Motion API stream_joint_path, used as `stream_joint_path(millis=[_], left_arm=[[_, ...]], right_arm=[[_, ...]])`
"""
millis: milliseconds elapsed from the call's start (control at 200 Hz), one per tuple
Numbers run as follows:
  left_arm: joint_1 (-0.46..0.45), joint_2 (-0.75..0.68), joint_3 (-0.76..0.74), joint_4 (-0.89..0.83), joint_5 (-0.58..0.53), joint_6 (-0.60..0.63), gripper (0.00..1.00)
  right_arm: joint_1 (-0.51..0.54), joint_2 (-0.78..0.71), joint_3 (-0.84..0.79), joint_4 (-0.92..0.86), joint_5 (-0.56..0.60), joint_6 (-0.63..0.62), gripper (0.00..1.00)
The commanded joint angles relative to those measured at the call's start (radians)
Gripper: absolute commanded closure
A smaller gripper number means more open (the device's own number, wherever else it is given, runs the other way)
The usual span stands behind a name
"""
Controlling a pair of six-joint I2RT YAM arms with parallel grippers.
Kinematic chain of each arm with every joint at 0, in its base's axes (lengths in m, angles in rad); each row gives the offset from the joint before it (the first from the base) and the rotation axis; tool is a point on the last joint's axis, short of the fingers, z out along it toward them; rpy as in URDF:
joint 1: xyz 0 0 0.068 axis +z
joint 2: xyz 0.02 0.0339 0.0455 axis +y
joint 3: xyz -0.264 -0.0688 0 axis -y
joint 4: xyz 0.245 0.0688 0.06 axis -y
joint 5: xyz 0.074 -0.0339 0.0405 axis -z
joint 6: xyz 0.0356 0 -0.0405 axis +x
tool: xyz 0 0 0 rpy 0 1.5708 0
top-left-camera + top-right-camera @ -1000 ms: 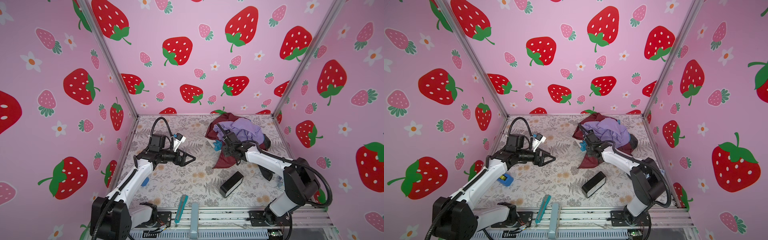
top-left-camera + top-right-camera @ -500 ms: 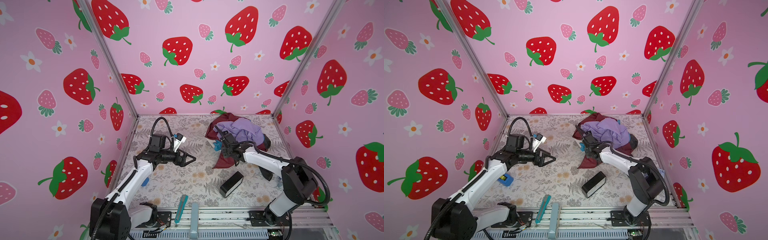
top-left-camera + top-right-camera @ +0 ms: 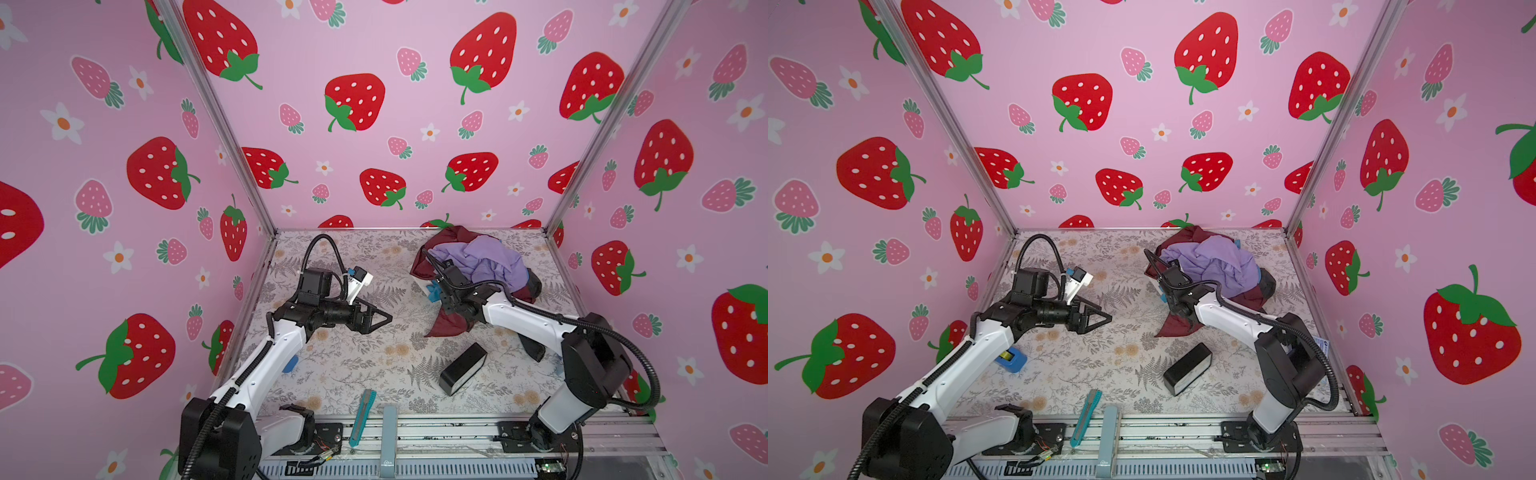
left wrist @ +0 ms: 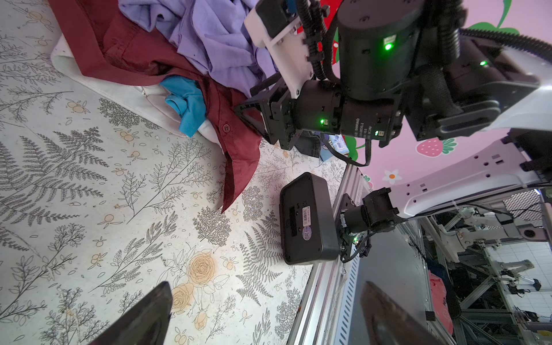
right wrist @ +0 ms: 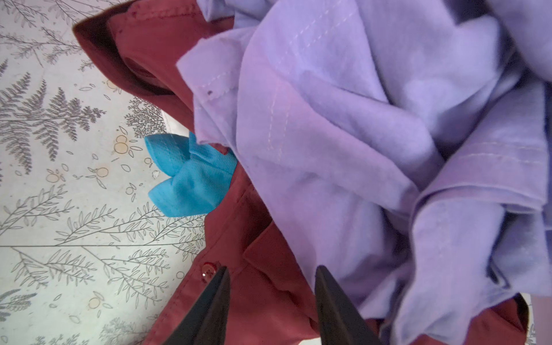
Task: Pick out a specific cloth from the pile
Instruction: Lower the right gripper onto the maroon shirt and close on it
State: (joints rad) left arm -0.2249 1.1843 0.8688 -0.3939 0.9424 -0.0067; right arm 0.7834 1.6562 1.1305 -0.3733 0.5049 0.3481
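**Reaching into the pile**

Sitting at the back right of the desk (image 3: 340,374), the pile (image 3: 478,266) is showing the cloth (image 5: 254,233) under a purple shirt (image 5: 358,134). The right pincer (image 5: 271,286) is standing half open over the cloth, not gripping. The left pincer (image 3: 380,318) is hanging open, well apart.

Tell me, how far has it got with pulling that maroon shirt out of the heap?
Done: the right gripper has reached the maroon shirt, fingers either side of a fold. In hand: closing on it; no firm grip shows yet. Left: pulling it from under the lavender shirt in the pile. The left gripper is open, away from it.
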Motion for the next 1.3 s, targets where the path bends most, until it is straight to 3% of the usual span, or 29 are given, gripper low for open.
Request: stream_joint_path(millis=[0, 490, 675, 765, 816, 1296], left_arm=[[-0.006, -0.018, 0.037, -0.011, 0.011, 0.016, 0.01], [-0.008, -0.009, 0.038, -0.011, 0.014, 0.018, 0.01], [-0.008, -0.011, 0.038, -0.011, 0.014, 0.022, 0.01], [-0.008, -0.009, 0.039, -0.011, 0.015, 0.023, 0.01], [-0.008, -0.007, 0.041, -0.011, 0.015, 0.024, 0.01], [-0.010, -0.017, 0.042, -0.010, 0.016, 0.023, 0.01]], right_arm=[[0.004, 0.020, 0.012, -0.026, 0.024, 0.017, 0.51], [-0.002, 0.107, 0.021, 0.023, 0.066, -0.029, 0.52], [-0.003, 0.116, 0.020, 0.037, 0.076, -0.031, 0.73], [-0.004, 0.110, 0.020, 0.034, 0.093, -0.026, 0.93], [-0.006, 0.102, 0.020, 0.031, 0.096, -0.026, 1.00], [0.006, -0.103, 0.039, -0.011, 0.120, -0.040, 1.00]])
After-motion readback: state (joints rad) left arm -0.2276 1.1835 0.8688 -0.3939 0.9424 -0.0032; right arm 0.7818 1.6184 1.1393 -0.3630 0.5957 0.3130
